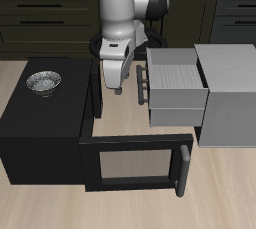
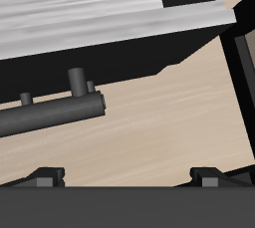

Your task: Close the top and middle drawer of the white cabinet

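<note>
The white cabinet (image 1: 232, 93) stands at about three o'clock in the exterior view, with the top and middle drawer (image 1: 178, 85) pulled out of it toward nine o'clock. They read as one stacked grey block whose fronts carry dark bar handles (image 1: 146, 85). Both drawers look fully out, so I judge neither closing is done.

The claw (image 1: 116, 91) hangs just beside those handles, on the side away from the cabinet and low over the surface (image 1: 230, 188). It holds nothing. Its fingers seem spread, since the wrist view shows the two fingertips (image 2: 48, 175) well apart, though the exterior view is too small to confirm the gap.

The risks come from the crowding. The black box (image 1: 45, 123) sits close at nine o'clock, its hinged door (image 1: 135, 163) standing open upright toward three o'clock. A push begun too low could slide under the handle bar and catch it instead of meeting the drawer front. A push off the drawers' line could skew a drawer in its slot and jam it partway. A push against one front alone may leave the other standing out.

The wrist view shows one handle (image 2: 50, 115) close up, with its posts and the drawer's dark face (image 2: 90, 3) above it. The exterior view gives the layout: cabinet, box, open door, and a metal bowl (image 1: 43, 81) on the box.
</note>
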